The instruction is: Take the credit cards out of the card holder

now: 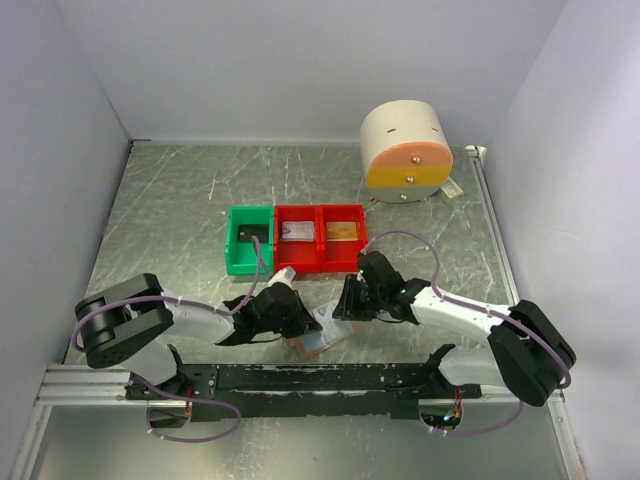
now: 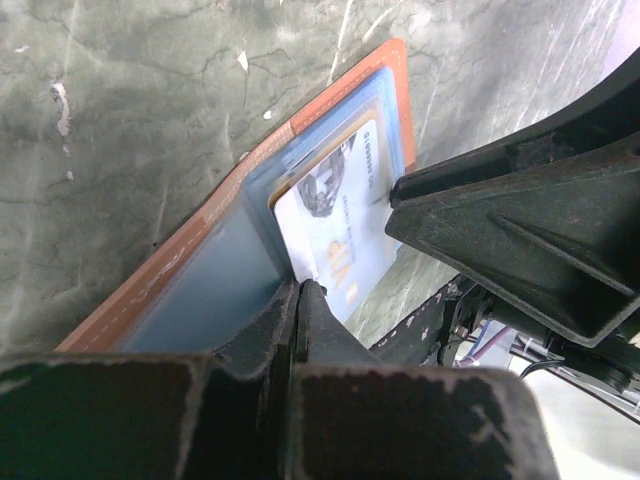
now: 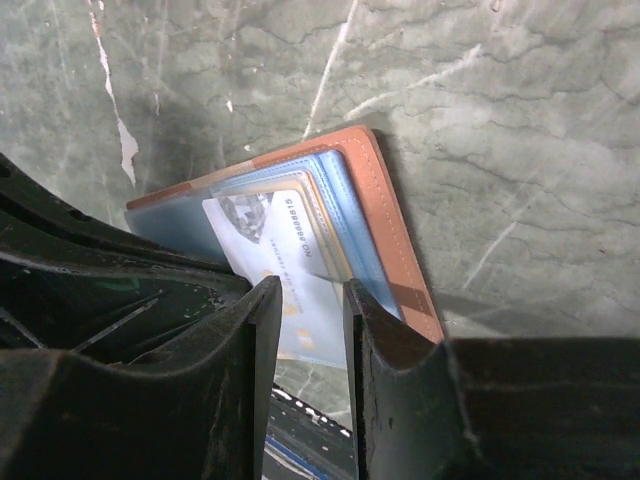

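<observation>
The tan card holder (image 1: pixel 312 343) lies open between my two grippers near the table's front edge, its pale blue lining (image 2: pixel 215 290) facing up. One pale credit card (image 2: pixel 335 235) sticks partway out of a pocket. My left gripper (image 2: pixel 298 290) is shut on the holder's lining edge beside that card. The right gripper (image 3: pixel 310 295) is open, and the card (image 3: pixel 270 235) shows through the gap between its fingers. In the top view the left gripper (image 1: pixel 296 325) and the right gripper (image 1: pixel 341 310) nearly meet over the holder. Other cards lie in the bins: dark (image 1: pixel 251 233), silver (image 1: pixel 298 232) and gold (image 1: pixel 343 231).
A green bin (image 1: pixel 234 262) and two red bins (image 1: pixel 300 262) (image 1: pixel 343 260) stand in a row behind the grippers. Far right at the back is a big cream cylinder (image 1: pixel 400 135) with an orange band. The black rail (image 1: pixel 320 378) runs along the near edge.
</observation>
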Motion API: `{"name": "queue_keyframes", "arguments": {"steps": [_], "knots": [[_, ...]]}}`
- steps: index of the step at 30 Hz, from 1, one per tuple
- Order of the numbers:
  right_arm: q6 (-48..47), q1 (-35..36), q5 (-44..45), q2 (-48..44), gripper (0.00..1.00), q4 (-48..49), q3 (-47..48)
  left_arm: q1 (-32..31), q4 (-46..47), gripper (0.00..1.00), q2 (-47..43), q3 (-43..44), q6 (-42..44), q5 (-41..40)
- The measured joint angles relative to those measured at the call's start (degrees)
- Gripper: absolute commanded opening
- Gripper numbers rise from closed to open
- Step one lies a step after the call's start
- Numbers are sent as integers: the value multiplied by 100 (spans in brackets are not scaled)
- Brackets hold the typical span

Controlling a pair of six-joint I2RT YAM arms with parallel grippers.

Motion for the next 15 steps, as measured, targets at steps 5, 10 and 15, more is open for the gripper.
{"name": "queue_keyframes", "arguments": {"steps": [5,10,15], "knots": [[0,-28,-140,144,32,216,0,0,-61,7,0,0,9,0],[-7,-37,-205,151,32,291,-24,0,-72,13,0,0,7,0],[-7,-39,-223,109,31,328,-66,0,-68,22,0,-2,2,0]]}}
